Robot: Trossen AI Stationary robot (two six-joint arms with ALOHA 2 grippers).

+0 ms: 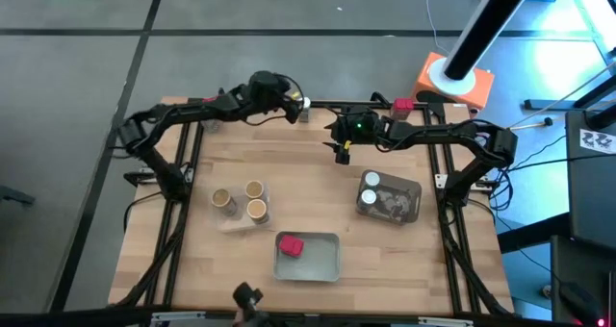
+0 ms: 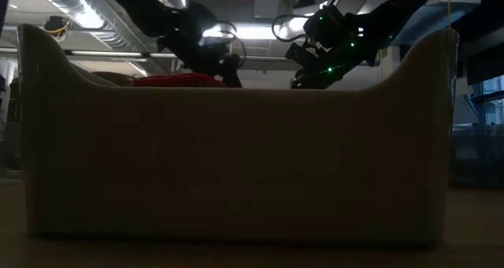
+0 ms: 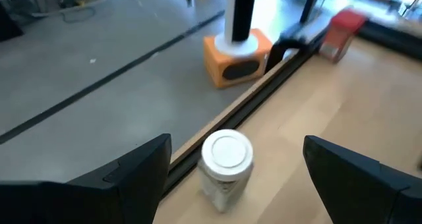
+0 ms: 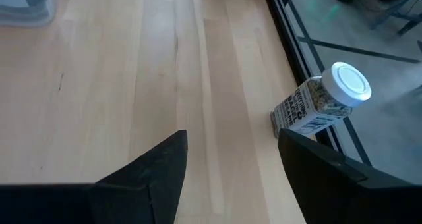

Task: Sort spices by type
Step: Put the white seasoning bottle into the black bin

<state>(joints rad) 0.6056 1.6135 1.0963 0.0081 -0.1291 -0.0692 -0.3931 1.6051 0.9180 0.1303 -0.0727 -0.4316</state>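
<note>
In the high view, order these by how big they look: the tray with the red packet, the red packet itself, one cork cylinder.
1. Tray
2. Red packet
3. Cork cylinder, though it looks only slightly smaller than the packet, so that order is unsure.

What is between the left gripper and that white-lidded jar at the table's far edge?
Nothing visible. The left gripper is open, and the jar stands upright between its fingers by the table's edge rail, with only bare wood around it.
</note>
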